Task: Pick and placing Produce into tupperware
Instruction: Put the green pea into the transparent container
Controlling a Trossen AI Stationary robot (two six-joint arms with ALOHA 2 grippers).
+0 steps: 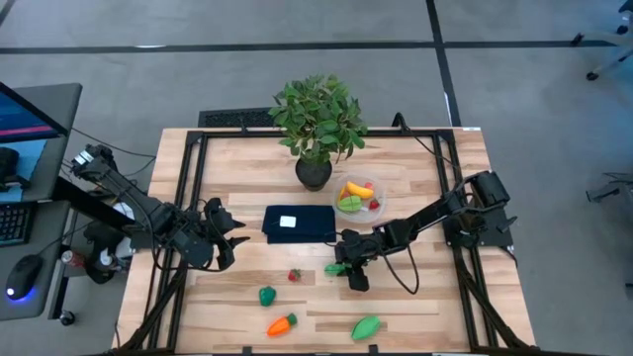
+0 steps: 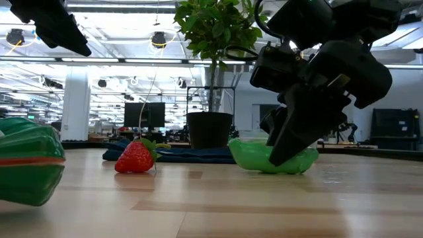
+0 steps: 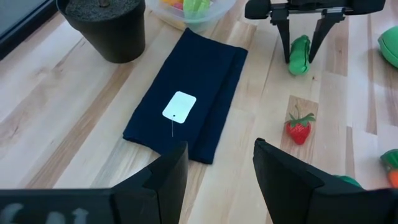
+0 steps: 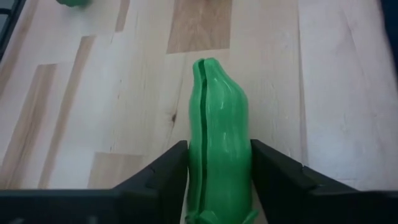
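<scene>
1. Gripping a long green toy vegetable [image 4: 219,140], the right gripper [image 1: 343,267] sits low over the middle of the counter [image 1: 425,307], its jaws pressed against both sides of the piece.
2. The green toy vegetable lies flat on the wood, just in front of the dark blue cloth [image 1: 299,223]; the low view shows it touching the counter under the right gripper's fingers [image 2: 291,135].
3. The left gripper [image 1: 226,237] hovers beside the cloth's left edge, its jaws parted and holding nothing, as the left wrist view shows.
4. The tupperware [image 1: 358,196], a clear round bowl, stands behind the cloth's right end and just beside the potted plant [image 1: 316,124]; it already holds a yellow banana [image 1: 352,188], a green piece and something red.
5. A small strawberry [image 1: 294,275] lies on the counter near the held vegetable, to its left in the high view.
6. Nearer the front edge lie a green pepper [image 1: 267,295], an orange carrot [image 1: 281,324] with a green top, and another green piece [image 1: 367,327], all apart from one another.
7. A white label [image 3: 179,106] rests on top of the cloth.
</scene>
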